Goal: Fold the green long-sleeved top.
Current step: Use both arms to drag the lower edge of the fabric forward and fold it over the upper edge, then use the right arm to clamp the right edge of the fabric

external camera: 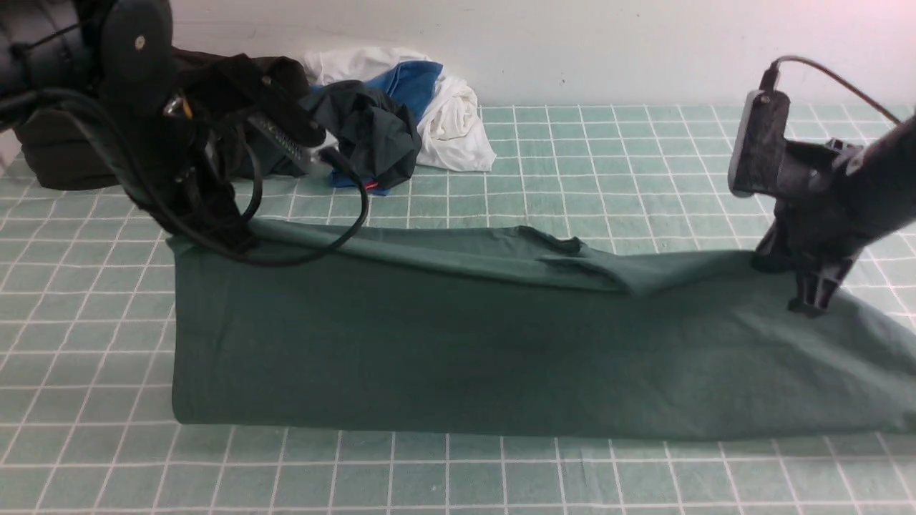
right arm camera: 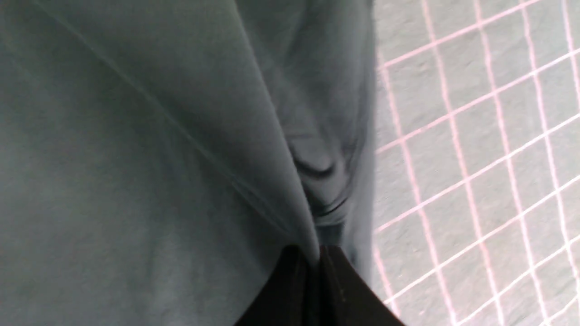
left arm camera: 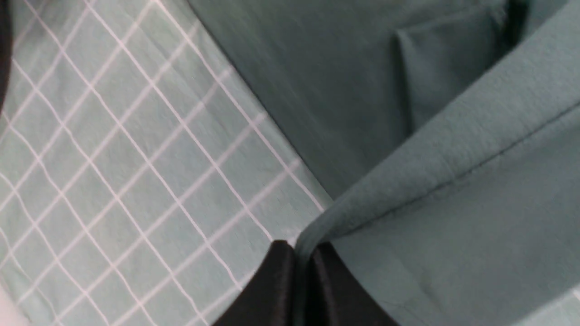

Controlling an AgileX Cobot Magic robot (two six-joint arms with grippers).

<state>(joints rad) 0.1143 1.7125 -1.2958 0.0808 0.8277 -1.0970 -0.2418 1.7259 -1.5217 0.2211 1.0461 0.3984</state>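
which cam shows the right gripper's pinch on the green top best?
Right wrist view: the right gripper is seen close up, jaws shut on a fold of the green top. Front view shows it small and dark, from the side, near the top's far edge. Left wrist view misses it.

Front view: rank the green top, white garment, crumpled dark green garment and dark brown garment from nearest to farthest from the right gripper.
1. green top, pinched in the jaws of the right gripper
2. white garment, back centre by the wall
3. crumpled dark green garment, just left of the white one
4. dark brown garment, far back left
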